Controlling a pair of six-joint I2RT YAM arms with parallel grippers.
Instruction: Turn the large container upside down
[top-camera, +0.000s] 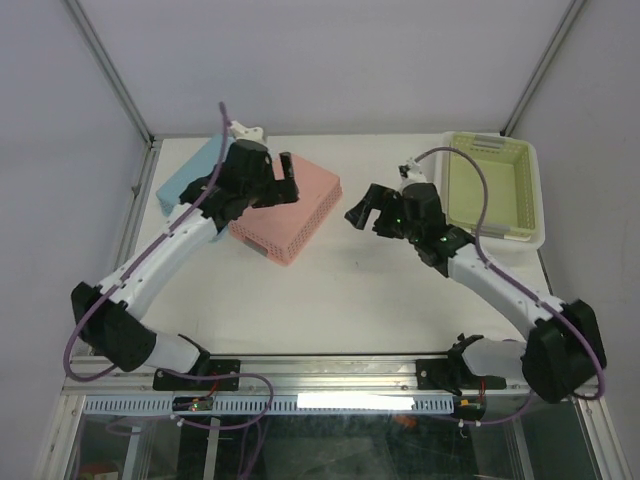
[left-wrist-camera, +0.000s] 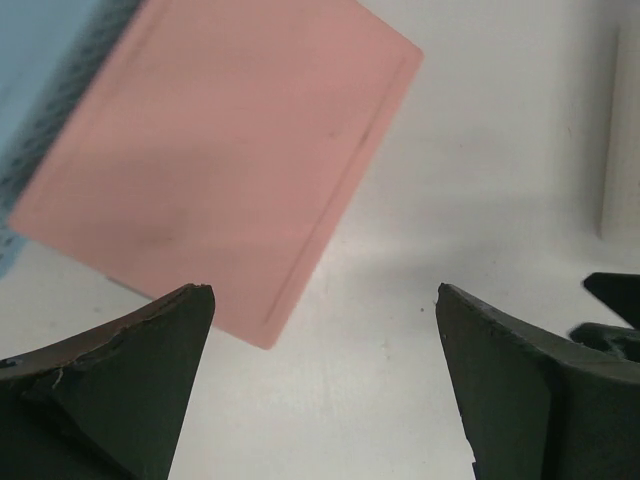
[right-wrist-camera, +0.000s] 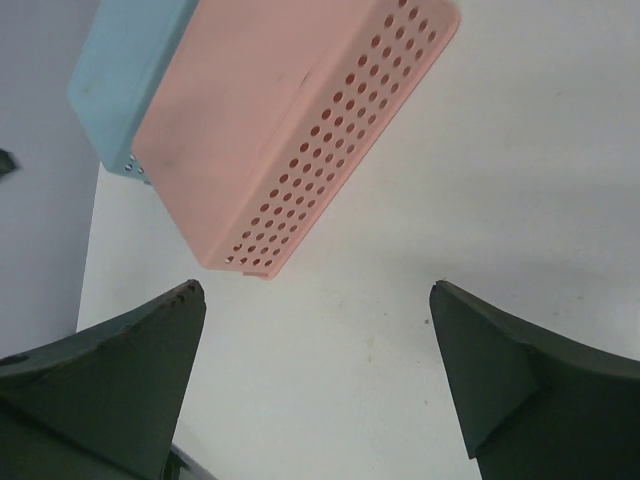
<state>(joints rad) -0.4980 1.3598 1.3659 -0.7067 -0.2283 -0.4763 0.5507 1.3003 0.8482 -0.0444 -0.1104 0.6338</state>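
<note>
A pink perforated container (top-camera: 300, 215) lies bottom up at the table's back left, leaning against a light blue container (top-camera: 185, 172), also bottom up. A yellow-green container (top-camera: 482, 190) sits upright inside a larger white one (top-camera: 541, 228) at the back right. My left gripper (top-camera: 281, 184) is open and empty, hovering over the pink container's right part; in the left wrist view (left-wrist-camera: 322, 292) the pink bottom (left-wrist-camera: 220, 150) lies just ahead. My right gripper (top-camera: 364, 214) is open and empty over the table between the pink and white containers; its wrist view (right-wrist-camera: 315, 287) shows the pink side wall (right-wrist-camera: 290, 120).
The blue container also shows in the right wrist view (right-wrist-camera: 125, 70) and the left wrist view (left-wrist-camera: 40, 90). The white container's wall (left-wrist-camera: 625, 130) shows at the right of the left wrist view. A metal frame post (top-camera: 110, 75) stands at the back left, and white table lies between the arms.
</note>
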